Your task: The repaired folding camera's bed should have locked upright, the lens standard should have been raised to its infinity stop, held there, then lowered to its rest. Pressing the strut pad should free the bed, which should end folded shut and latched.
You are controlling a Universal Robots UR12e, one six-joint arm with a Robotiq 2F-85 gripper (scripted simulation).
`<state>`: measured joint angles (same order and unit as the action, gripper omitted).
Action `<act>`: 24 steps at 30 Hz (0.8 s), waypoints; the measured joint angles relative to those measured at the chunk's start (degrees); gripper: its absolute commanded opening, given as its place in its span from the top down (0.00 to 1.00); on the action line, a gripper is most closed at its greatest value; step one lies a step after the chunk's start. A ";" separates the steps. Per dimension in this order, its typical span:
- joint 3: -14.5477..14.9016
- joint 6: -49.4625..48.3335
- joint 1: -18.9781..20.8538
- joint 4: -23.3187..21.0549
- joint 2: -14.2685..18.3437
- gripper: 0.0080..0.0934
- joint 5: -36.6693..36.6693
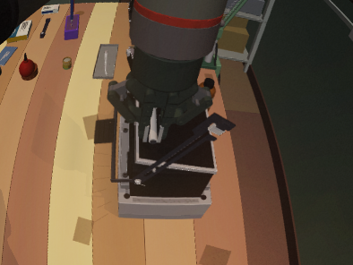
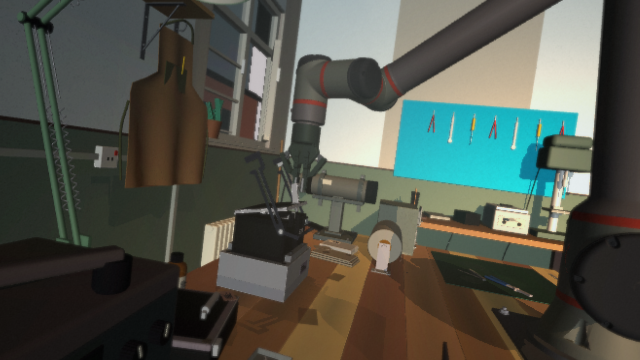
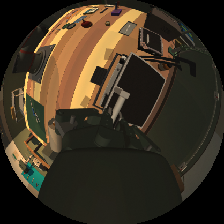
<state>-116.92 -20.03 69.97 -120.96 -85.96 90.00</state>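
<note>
The folding camera (image 1: 168, 172) (image 2: 267, 232) (image 3: 139, 92) is a black box on a grey base near the bench's right edge. Its dark strut arm (image 1: 183, 150) (image 2: 265, 195) slants up from a pivot at the front to a pad at the upper right. A white cylindrical handle (image 1: 153, 127) (image 3: 119, 103) (image 2: 296, 195) stands up at the camera's rear left edge. My gripper (image 1: 154, 117) (image 3: 114, 120) (image 2: 298, 172) comes straight down over it, and its fingers are closed around the handle's upper end.
A grey tray (image 1: 105, 60) lies behind the camera, with a small tin (image 1: 67, 62), a red bulb (image 1: 27, 68) and a purple block (image 1: 71, 26) further left. A telescope on a stand (image 2: 342, 192) and a grey roller (image 2: 385, 245) stand across the bench. The bench edge runs close on the camera's right.
</note>
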 measured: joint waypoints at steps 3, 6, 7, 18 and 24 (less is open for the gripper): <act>0.00 0.00 0.00 0.00 0.00 1.00 0.00; 0.00 0.00 0.00 0.00 0.00 1.00 0.00; 0.01 0.00 0.00 0.03 0.00 1.00 0.00; 1.16 0.21 0.20 1.15 0.21 1.00 0.05; 1.84 0.33 0.32 1.69 0.35 1.00 0.05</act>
<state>-115.08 -19.70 70.29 -119.27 -85.62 90.05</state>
